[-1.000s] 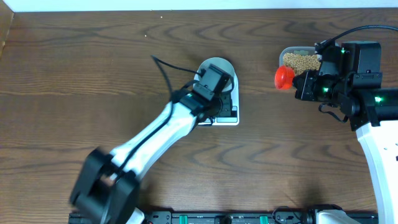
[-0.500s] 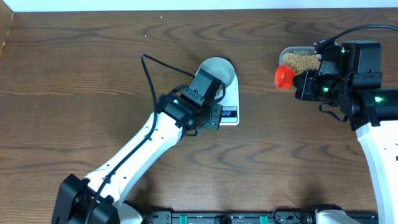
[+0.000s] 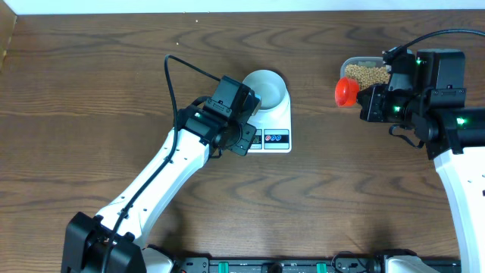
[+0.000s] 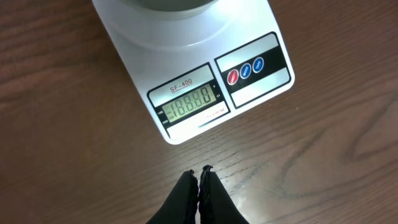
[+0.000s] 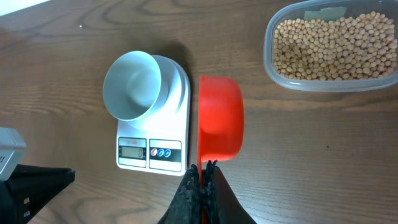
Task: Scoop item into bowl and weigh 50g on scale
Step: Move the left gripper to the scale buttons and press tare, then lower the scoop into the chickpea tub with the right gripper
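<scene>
No beans are in the bowl yet, so this looks like the point between readying the scale and taking the first scoop. The bowl stands empty on the back of the scale's platform. The display has every segment lit, which I take for a start-up check rather than a settled reading.

The left end effector is clenched with nothing between its fingers. It hangs over bare tabletop, just off the front edge of the scale and nearest the display. The red and blue buttons lie a little further off to one side.

The right end effector is clamped on the handle end of a red scoop, which appears empty. In the overhead view the scoop hangs just beside the clear tub and well apart from the bowl.

The beans all lie in that tub, at the far right of the tabletop.

The next move probably falls to the left arm. The right arm then needs to dip the scoop into the beans, lift it level and carry it left to the bowl. It should then tip in small amounts while the reading climbs to the target weight. The display should show zero with the bowl on it before the first pour.
</scene>
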Controlling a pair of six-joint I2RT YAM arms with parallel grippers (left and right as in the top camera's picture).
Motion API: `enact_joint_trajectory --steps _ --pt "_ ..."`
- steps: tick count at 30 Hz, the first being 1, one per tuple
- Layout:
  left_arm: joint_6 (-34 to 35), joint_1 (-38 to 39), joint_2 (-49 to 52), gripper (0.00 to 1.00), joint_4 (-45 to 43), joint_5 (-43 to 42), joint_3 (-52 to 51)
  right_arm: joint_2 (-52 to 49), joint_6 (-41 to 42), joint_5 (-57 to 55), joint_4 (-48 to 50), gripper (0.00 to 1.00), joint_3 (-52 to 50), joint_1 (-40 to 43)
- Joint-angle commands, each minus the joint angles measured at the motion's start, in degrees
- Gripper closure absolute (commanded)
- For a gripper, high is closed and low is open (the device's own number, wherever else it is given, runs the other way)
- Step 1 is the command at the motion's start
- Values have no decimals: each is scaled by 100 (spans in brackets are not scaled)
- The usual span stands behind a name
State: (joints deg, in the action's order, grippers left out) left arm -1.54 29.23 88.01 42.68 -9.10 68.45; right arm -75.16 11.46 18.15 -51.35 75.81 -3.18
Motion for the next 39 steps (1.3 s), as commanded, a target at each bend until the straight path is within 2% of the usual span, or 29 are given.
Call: enact_joint_trajectory --steps 1,9,11,14,15,16,18,19,39 --pt "-339 -42 -59 93 42 -96 20 35 -85 -24 13 99 92 13" --pt "-376 -42 -330 92 118 -96 20 35 -83 -24 13 99 92 13" --pt "-378 -42 -413 88 114 -94 20 35 -83 -24 15 99 92 13" --pt "-378 -42 -433 66 125 -92 20 35 -83 -24 13 99 92 13" --pt "-378 -39 -422 41 125 -92 17 35 -83 -24 15 99 92 13" --pt "-378 -39 -420 30 125 -92 17 35 -83 -24 13 99 92 13" --pt "-380 -39 -420 24 125 -92 17 35 -83 -22 9 99 92 13" --pt "-380 -39 -420 1 125 -92 17 35 -83 -22 9 99 92 13" --pt "-442 -61 -420 1 299 232 17 35 -83 -24 -22 99 92 13"
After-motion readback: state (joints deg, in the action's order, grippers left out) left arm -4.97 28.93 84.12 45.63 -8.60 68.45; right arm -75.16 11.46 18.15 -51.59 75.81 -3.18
